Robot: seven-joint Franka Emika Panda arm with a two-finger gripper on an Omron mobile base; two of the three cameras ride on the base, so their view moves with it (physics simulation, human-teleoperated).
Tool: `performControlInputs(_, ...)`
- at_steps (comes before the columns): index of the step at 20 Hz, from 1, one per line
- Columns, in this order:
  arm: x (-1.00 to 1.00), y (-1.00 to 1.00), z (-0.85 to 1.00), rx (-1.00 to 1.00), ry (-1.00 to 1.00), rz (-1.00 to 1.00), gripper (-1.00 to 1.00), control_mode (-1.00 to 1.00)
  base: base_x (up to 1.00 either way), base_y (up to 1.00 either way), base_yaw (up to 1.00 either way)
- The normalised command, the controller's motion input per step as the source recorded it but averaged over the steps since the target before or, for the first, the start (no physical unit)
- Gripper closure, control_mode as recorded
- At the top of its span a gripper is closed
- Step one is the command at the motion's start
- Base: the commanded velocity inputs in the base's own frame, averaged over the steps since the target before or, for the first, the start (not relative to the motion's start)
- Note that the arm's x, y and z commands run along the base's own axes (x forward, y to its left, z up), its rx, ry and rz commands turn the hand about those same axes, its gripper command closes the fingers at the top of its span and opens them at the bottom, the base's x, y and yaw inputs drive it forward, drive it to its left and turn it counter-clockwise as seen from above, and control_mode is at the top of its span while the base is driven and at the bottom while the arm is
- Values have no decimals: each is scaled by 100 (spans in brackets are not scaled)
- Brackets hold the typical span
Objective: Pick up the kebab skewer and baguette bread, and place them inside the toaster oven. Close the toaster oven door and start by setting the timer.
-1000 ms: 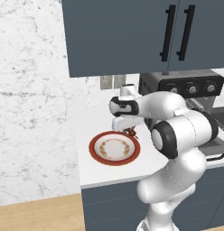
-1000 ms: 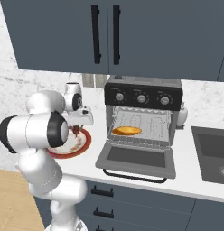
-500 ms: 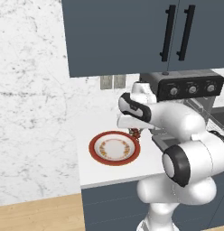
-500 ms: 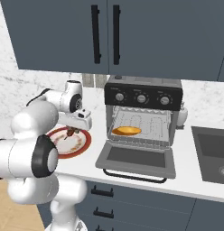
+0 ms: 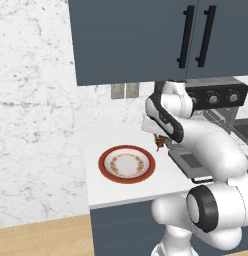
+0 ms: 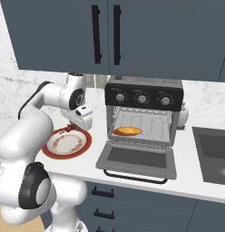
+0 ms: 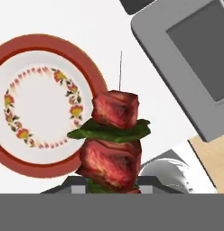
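Note:
My gripper point(image 5: 158, 142) is shut on the kebab skewer point(image 7: 114, 135) and holds it in the air above the counter. It hangs between the plate's right rim and the toaster oven door point(image 6: 137, 158). The skewer point(image 6: 69, 130) carries dark red meat chunks and green leaves, and its thin tip points away from the hand. The toaster oven point(image 6: 144, 96) stands with its door dropped flat. The baguette bread point(image 6: 127, 131) lies on the wire rack inside. In the hand view the door point(image 7: 190, 58) is at the upper right.
A red-rimmed plate point(image 5: 127, 164) with a floral ring sits bare on the white counter point(image 5: 103, 192) left of the oven. Dark wall cabinets point(image 6: 105, 34) hang above. A sink point(image 6: 214, 152) lies to the oven's right, with a small white jar point(image 6: 183, 115) beside the oven.
The arm's elbow has shifted but is still on the plate side. The hand has stayed near the plate's oven-side rim, still holding the skewer.

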Motion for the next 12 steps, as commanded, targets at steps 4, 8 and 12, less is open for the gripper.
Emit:
performControlInputs(4,-20,-68,61,4,0,-35,100,-100,0,0,0)
performControlInputs(8,-38,-73,47,6,0,-35,100,-100,0,0,0)
performControlInputs(12,-19,-76,15,3,0,-43,100,-100,0,0,0)
